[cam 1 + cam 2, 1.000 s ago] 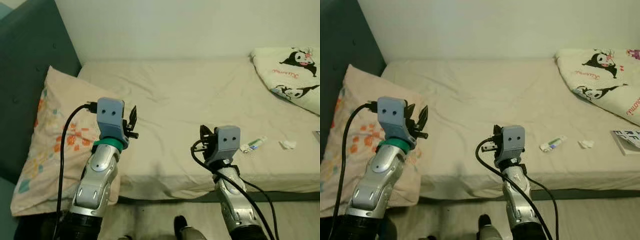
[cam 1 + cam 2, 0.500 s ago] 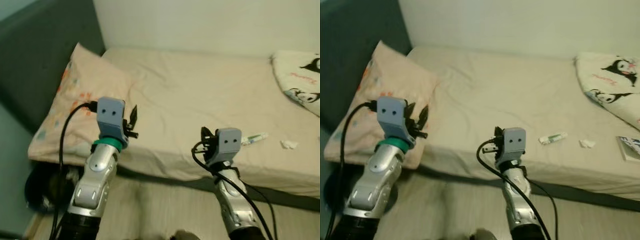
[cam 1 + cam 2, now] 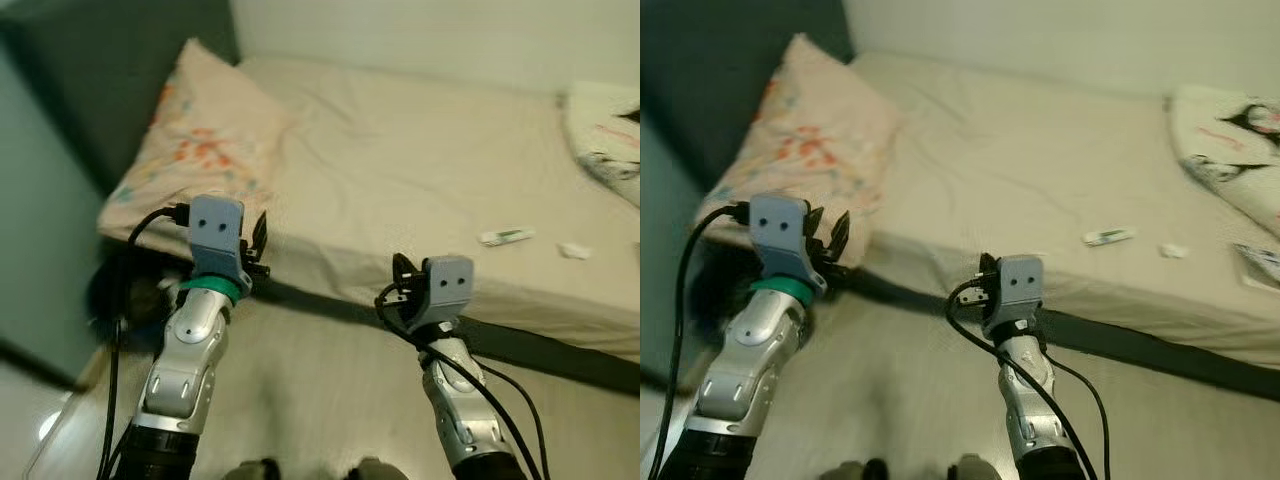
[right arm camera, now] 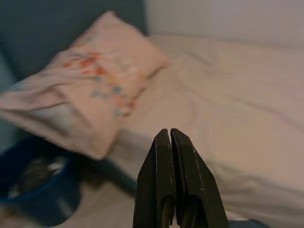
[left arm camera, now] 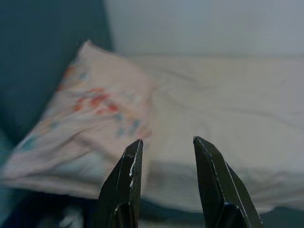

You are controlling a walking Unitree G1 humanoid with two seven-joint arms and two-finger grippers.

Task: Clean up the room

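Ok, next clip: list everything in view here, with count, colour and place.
Bed: one, cream sheet, ahead of the robot.
Pillow: one, pale pink with floral print, at the bed's left end.
Headboard: one, dark teal, behind the pillow.
Quilt: one, white with cartoon print, far right on the bed.
Tube: one, white and green, near the bed's front edge.
Scrap: one, white, right of the tube.
Bin: one, blue, on the floor under the pillow's corner.
Left gripper: open, empty.
Right gripper: shut, empty.

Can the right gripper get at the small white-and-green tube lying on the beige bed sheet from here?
Probably not yet: the right gripper is shut, held over the floor short of the bed edge, while the tube lies open on the sheet.
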